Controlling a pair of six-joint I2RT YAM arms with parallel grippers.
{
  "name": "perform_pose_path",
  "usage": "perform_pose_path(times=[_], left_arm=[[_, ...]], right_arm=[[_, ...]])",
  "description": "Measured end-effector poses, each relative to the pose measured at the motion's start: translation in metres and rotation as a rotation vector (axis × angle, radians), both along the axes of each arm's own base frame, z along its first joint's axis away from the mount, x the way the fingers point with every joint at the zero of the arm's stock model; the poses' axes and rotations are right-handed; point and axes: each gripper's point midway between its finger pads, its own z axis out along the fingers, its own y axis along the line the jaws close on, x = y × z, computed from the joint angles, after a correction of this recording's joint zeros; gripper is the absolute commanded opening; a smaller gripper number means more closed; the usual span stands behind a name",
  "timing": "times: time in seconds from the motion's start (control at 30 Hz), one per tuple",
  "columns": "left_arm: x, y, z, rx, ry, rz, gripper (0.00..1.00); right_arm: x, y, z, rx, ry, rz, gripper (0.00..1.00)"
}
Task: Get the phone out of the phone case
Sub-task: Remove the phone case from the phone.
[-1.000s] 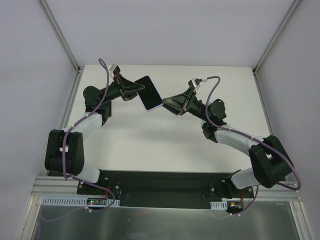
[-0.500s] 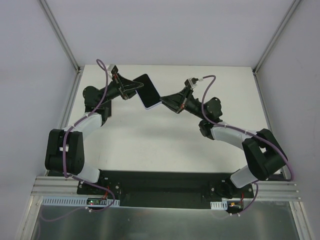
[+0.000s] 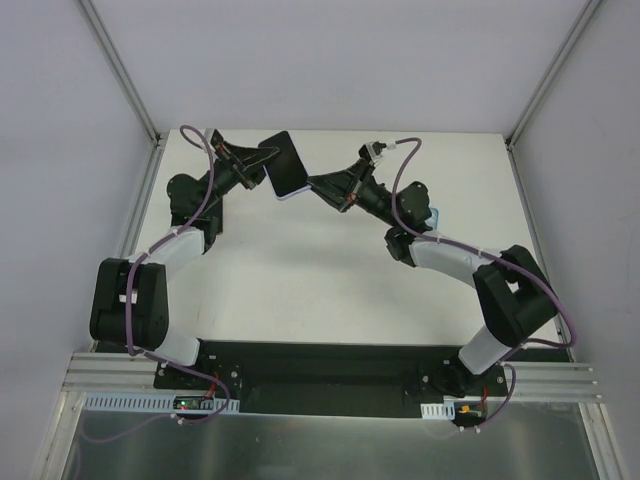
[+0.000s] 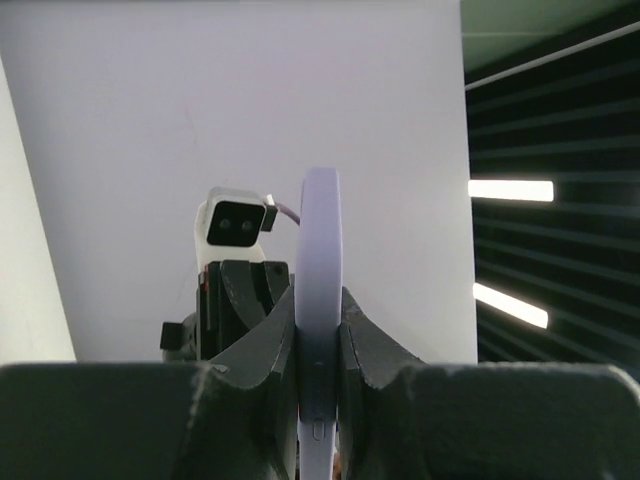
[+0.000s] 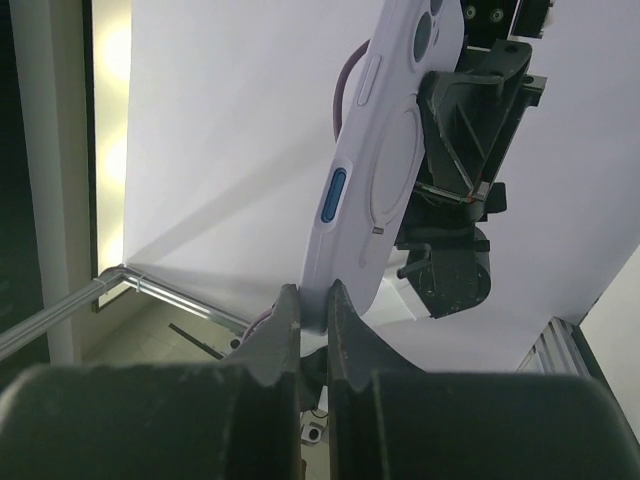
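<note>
With our left pincer [image 3: 262, 172] clamped on the phone case [image 5: 385, 150] at 9 o'clock and our right pincer [image 3: 314, 183] pinching its 4 o'clock corner, we should peel it gently off the phone [image 3: 283, 163].

White counter [image 3: 300, 280]: a black mounting plate [image 3: 320, 362] runs along its near edge, and a small pale-blue item [image 3: 436, 214] lies toward its right side, partly hidden.
</note>
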Motion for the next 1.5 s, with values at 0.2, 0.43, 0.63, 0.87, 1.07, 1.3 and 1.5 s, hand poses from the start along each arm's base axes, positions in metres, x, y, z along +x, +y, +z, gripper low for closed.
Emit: perform_pose_path(times=[0.2,0.43,0.63,0.87,1.07,1.3,1.5], left_arm=[[0.002,0.006,0.019,-0.045,-0.031,0.073,0.0],[0.005,0.018,0.043,-0.111,-0.076,0.158,0.0],[0.005,0.022,0.041,-0.132,-0.058,0.172,0.0],[0.0,0.015,0.033,-0.128,-0.034,0.146,0.0],[-0.003,0.014,0.031,-0.115,-0.037,0.146,0.0],[-0.008,0.014,0.017,-0.083,-0.007,0.162,0.0],[-0.009,0.013,0.015,-0.072,-0.013,0.174,0.0]], right_arm=[[0.0,0.006,0.019,0.025,-0.05,0.004,0.01],[-0.004,0.025,0.042,0.005,-0.218,0.117,0.01],[-0.016,0.038,0.034,-0.05,-0.31,0.275,0.01],[-0.025,0.037,0.021,-0.097,-0.326,0.377,0.01],[-0.025,0.034,0.012,-0.118,-0.371,0.366,0.01],[-0.025,0.029,-0.004,-0.329,-0.408,0.245,0.01],[-0.022,0.025,-0.014,-0.496,-0.388,0.135,0.01]])
